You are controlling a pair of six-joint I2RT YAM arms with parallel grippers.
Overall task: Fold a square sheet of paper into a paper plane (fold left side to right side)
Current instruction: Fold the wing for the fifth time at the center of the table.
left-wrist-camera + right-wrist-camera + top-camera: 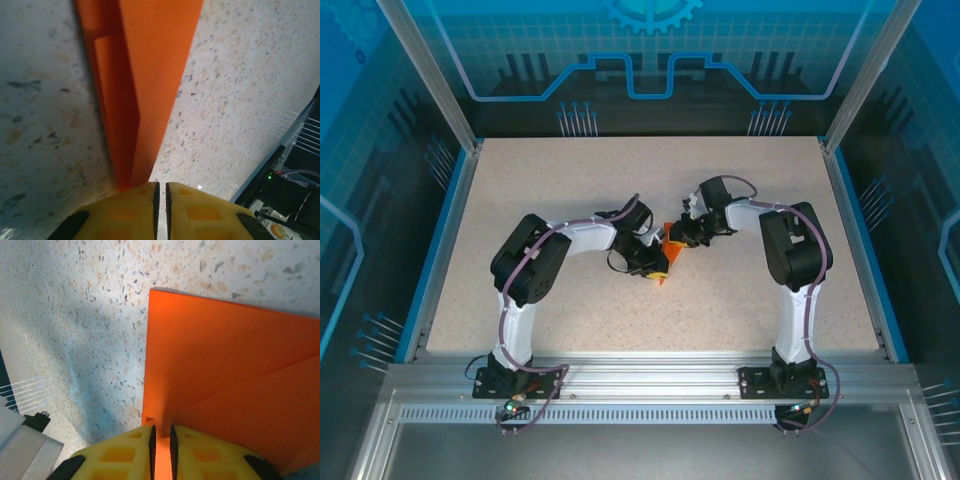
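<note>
- Smooth orange paper [225,365], creased diagonally, lies at lower centre under the right gripper's slightly parted fingers.
- The left gripper [161,184] is seen nearly closed at the paper's narrow end on the speckled table [240,75]; whether it grips cannot be told.

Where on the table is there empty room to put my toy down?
The table is bare along the far edge beyond both arms, between the left arm and the left rim, and between the right arm and the right rim. It is crowded in the middle, where the left claw and right claw meet on the orange paper.
</note>
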